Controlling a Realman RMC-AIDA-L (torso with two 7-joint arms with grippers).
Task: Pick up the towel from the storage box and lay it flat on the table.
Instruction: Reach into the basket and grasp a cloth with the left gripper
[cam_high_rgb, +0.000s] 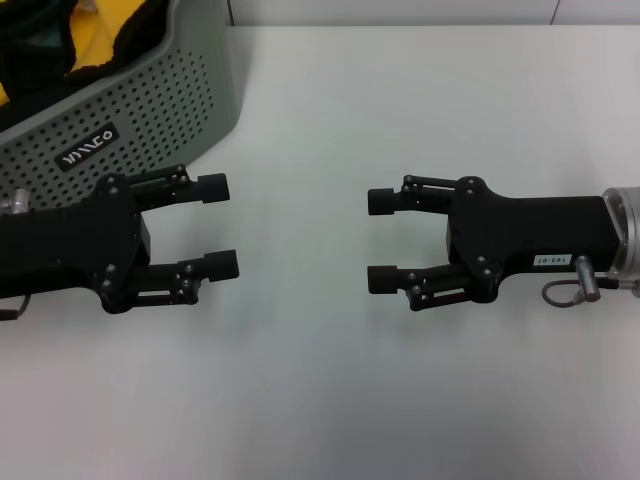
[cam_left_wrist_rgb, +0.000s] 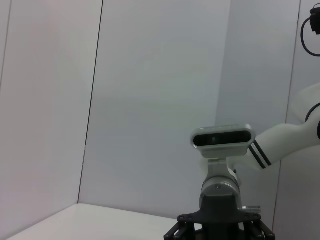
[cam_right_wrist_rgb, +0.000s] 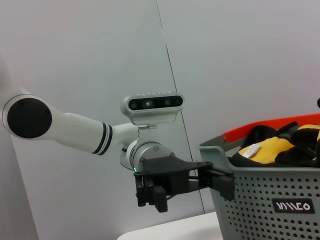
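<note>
Jaws spread wide on both the left gripper (cam_high_rgb: 222, 226) and right gripper (cam_high_rgb: 384, 240) — facing, above the surface (cam_high_rgb: 420, 110) — towel (cam_high_rgb: 95, 35) bunched in the storage box (cam_high_rgb: 150, 110).

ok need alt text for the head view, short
Two black grippers, left gripper and right gripper, face each other open and empty above a plain white table. Behind the left one stands a light grey perforated plastic storage box holding a crumpled yellow and black towel.

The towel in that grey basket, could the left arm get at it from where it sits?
Probably yes: the towel lies in the open-topped storage box, and the left gripper, jaws open, waits just beside its wall.
</note>
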